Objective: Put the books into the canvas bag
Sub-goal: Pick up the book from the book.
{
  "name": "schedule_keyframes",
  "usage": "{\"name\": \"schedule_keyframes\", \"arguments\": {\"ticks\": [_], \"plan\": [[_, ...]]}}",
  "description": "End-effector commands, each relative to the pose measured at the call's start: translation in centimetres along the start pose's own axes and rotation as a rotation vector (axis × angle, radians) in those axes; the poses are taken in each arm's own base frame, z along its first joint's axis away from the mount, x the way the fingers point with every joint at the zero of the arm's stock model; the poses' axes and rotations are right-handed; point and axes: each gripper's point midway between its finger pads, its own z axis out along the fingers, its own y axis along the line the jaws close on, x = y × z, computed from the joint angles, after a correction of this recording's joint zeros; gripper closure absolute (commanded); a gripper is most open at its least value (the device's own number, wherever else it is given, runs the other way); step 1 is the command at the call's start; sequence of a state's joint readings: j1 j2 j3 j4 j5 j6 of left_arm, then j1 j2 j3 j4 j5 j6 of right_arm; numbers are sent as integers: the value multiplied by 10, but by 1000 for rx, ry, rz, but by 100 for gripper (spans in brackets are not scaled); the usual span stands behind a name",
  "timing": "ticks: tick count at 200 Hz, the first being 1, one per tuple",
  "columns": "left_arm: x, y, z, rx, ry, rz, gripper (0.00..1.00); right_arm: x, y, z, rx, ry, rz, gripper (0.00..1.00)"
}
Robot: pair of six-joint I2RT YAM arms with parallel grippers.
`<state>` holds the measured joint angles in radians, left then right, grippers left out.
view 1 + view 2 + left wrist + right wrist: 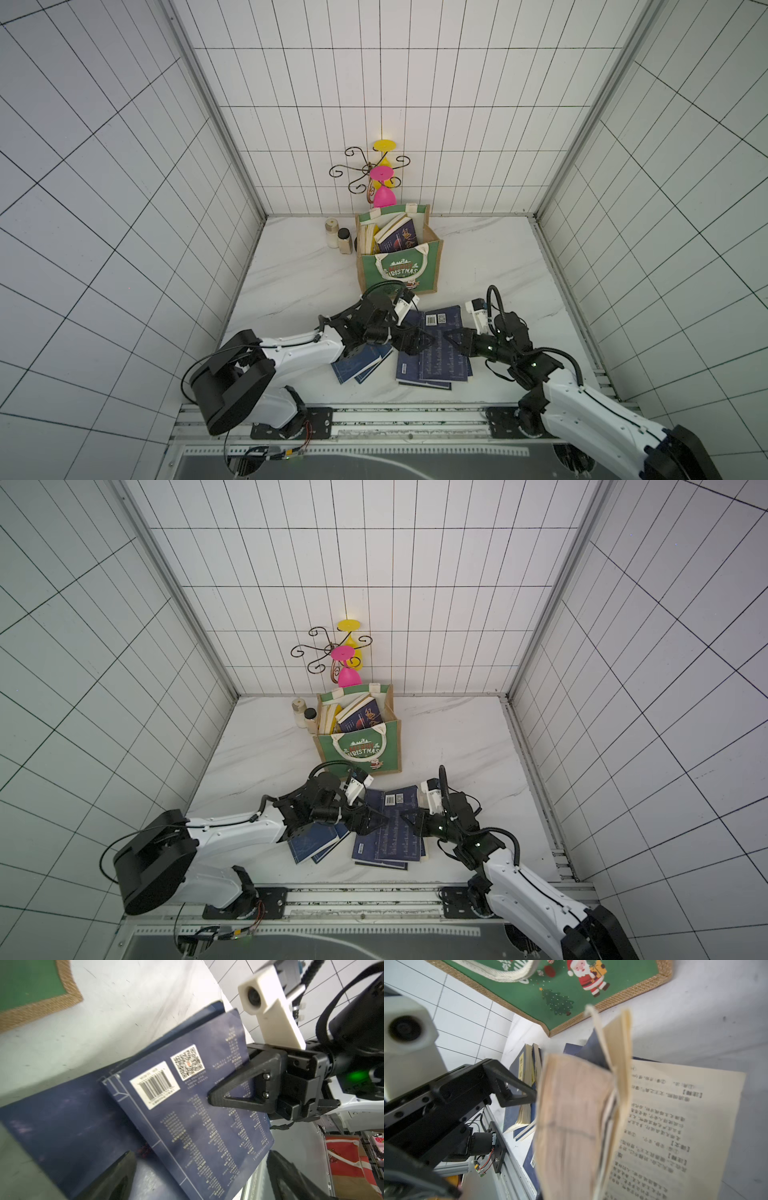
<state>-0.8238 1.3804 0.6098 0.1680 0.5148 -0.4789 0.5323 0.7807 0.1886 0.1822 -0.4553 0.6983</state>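
- In both top views, finds the right gripper [448, 337] clenched on the outer edge of a navy book [451, 322]. The book lies barcode side up on a loose stack [436, 370] at the front of the table [291, 291].
- Finds the left gripper [424, 345] released, spread wide at the book's opposite edge.
- Places the canvas bag [432, 270] upright just behind, with several books [397, 232] inside, and more navy ones [359, 365] under the left arm.
- From the left wrist, confirms the pinch: one black finger [216, 1098] on the cover, the cover tilted up off the stack. Shows that arm's own fingers [118, 1176] wide apart, holding nothing.
- From the right wrist, reveals the book hanging open, with a block of pages [571, 1115] fanning and a printed leaf [675, 1126] spread below. Probably caught only the cover and part of the block.
- To do the step well: close the left jaws on the spine side before lifting. Keep the book shut and level, clear the bag's rim, then lower it into the gap beside the leaning books. Avoid dragging the stack.
- Surface and room: a smooth white marble-look top, likely to let books slide. White tiled walls [415, 83] with dark grid lines, a metal rail [415, 417] in front. Two jars [332, 235] beside the bag, a wire stand [357, 166] with goblets [382, 195] behind.
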Motion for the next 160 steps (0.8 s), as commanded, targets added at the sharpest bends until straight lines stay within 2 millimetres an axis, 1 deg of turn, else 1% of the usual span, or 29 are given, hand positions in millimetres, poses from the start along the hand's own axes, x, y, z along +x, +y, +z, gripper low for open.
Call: {"name": "schedule_keyframes", "arguments": {"ticks": [1, 30, 45, 66, 79, 90, 105, 115, 130, 148, 160], "plan": [[-1, -8, -9, 57, -8, 33, 3, 1, 18, -3, -140, -20, -49, 98], [2, -8, -10, 73, -4, 30, 3, 1, 50, -14, -339, -54, -88, 99], [2, -13, -11, 100, -12, 28, 3, -1, 65, -22, -418, -74, -111, 100], [3, -19, -13, 140, -20, 34, 3, -4, 80, -31, -484, -91, -159, 100], [4, -23, -14, 163, -20, 37, 3, -4, 88, -37, -520, -89, -159, 100], [3, -31, -16, 203, -26, 49, 3, -5, 93, -40, -538, -88, -174, 100], [0, -42, -21, 261, -40, 56, 3, -4, 93, -38, -534, -72, -173, 100], [-6, -52, -25, 297, -63, 71, 3, -3, 92, -37, -531, -59, -172, 100], [-12, -62, -30, 327, -85, 88, 7, 0, 90, -34, -527, -38, -163, 100], [-22, -70, -35, 337, -109, 107, 20, 2, 85, -31, -513, -30, -150, 100], [-24, -72, -36, 340, -110, 112, 29, 1, 84, -30, -508, -31, -147, 100]]}}
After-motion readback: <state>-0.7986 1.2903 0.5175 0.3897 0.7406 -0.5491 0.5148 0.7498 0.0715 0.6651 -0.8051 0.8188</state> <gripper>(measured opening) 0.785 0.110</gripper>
